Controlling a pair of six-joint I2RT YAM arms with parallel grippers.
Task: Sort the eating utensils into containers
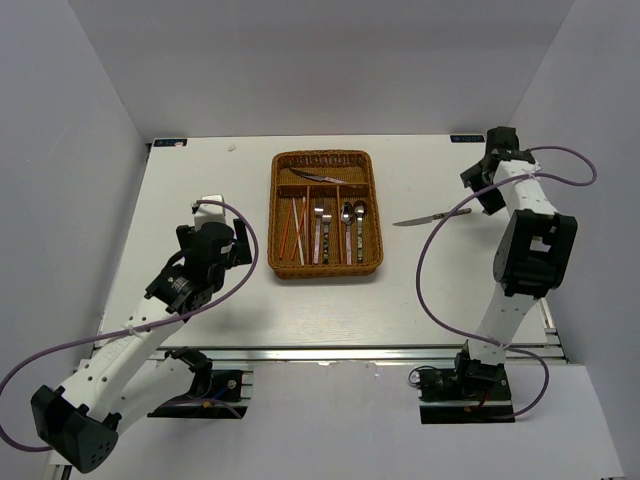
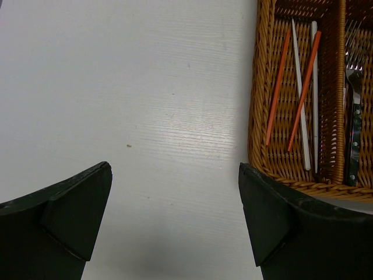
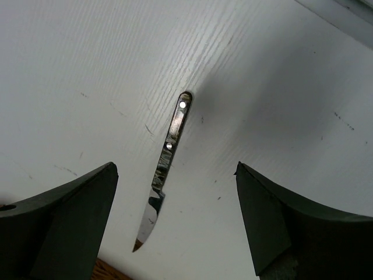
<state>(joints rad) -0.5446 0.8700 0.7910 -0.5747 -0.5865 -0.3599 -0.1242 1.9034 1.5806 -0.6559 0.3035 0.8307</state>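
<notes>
Tray beside the left claw, knife under the right claw

On the table (image 1: pixel 200 170), the wicker cutlery tray (image 1: pixel 325 270) sits ahead and to the right of the left claw (image 2: pixel 175 175), its near corner just beyond that claw's right finger. 4 chopsticks (image 2: pixel 303 93) lie in the long compartment nearest the claw, a fork (image 2: pixel 354 79) in the next one over. The knife (image 3: pixel 176 125) lies flat on the table between the 2 spread fingers of the right claw (image 3: pixel 176 175), apart from the tray.
</notes>
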